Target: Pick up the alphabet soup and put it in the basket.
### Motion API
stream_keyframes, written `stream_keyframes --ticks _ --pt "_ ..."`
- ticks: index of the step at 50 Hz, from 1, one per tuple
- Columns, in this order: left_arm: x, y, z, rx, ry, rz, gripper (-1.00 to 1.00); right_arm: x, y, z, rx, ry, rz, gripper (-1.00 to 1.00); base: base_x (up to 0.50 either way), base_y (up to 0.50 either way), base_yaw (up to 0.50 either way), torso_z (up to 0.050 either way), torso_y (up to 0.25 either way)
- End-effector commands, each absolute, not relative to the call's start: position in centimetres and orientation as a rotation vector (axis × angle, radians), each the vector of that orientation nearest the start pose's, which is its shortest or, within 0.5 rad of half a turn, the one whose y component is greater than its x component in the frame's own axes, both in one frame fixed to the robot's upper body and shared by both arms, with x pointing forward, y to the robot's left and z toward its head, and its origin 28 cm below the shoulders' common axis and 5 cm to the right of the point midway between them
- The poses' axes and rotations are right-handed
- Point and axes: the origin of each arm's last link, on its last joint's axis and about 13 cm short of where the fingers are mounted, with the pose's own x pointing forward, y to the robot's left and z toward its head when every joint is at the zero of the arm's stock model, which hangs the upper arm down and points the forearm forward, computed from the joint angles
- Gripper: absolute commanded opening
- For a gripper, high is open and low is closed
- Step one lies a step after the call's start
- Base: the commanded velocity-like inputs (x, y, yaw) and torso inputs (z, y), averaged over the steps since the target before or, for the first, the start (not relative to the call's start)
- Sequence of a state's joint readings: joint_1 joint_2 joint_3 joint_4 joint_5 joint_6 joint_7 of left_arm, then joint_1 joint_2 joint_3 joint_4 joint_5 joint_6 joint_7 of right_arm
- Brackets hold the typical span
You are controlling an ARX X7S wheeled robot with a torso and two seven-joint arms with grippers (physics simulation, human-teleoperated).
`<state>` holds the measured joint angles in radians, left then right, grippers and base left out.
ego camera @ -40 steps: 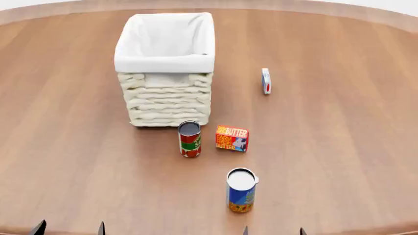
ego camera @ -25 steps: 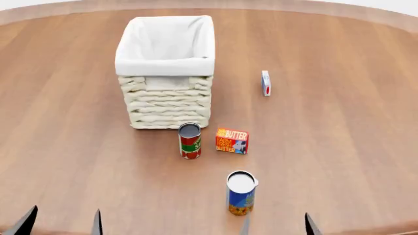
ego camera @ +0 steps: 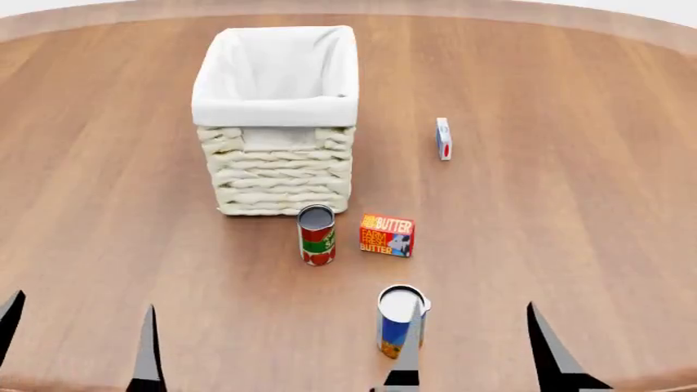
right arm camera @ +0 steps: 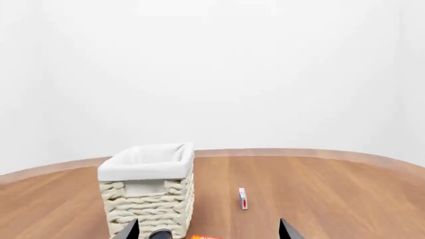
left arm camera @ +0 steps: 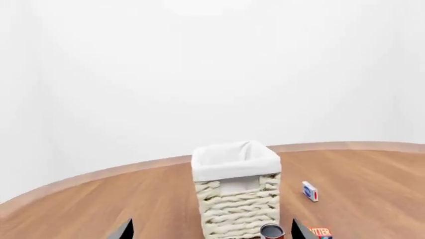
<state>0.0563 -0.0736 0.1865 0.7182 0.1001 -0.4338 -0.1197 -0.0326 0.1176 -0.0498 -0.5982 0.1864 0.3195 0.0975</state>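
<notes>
The round wooden table (ego camera: pixel 566 204) fills nearly the whole head view. On it, in the upper left centre of the frame, stands the basket (ego camera: pixel 277 122) — upright, its white lining folded over the rim.

Along the bottom edge the dark fingertips have risen further into the frame than they stood half a second ago. The left gripper (ego camera: pixel 77 343) shows two spread prongs at the lower left, nothing between them; the right gripper (ego camera: pixel 476 349) shows two at the lower right, likewise parted and empty. The right gripper's inner prong now crosses in front of the lower part of the alphabet soup (ego camera: pixel 399 314), which stands upright at the lower centre of the frame, where it was before — well apart from the basket.

Between can and basket, the red-and-green can (ego camera: pixel 316 235) stands just below the basket's front corner, with the butter box (ego camera: pixel 387 234) just to its right. A small white carton (ego camera: pixel 443 138) lies off to the right of the basket.

Nothing on the table has shifted. In the left wrist view the basket (left arm camera: pixel 236 191) sits at the bottom centre.
</notes>
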Motion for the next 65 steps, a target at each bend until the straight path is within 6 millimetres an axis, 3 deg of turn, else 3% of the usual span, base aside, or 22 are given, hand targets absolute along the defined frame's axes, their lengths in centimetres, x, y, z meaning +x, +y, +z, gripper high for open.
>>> stream_keyframes --ticks 1,12,59,65 --pt "16.36 18.11 14.06 0.128 -0.293 -0.034 1.0 18.25 -9.79 12.26 0.08 -0.26 0.068 1.0 0.0 0.0 0.0 0.0 0.0" --pt "16.33 18.16 14.07 0.141 -0.29 -0.028 1.0 18.28 -9.83 12.01 0.087 -0.244 0.073 1.0 0.09 0.0 0.0 0.0 0.0" --pt "16.41 18.16 13.85 0.148 -0.274 -0.029 1.0 18.33 -9.8 11.65 0.089 -0.23 0.071 1.0 0.46 0.0 0.0 0.0 0.0" --pt "16.43 18.19 13.78 0.148 -0.273 -0.026 1.0 18.45 -9.95 11.57 0.09 -0.225 0.05 1.0 0.0 0.11 0.0 0.0 0.0"
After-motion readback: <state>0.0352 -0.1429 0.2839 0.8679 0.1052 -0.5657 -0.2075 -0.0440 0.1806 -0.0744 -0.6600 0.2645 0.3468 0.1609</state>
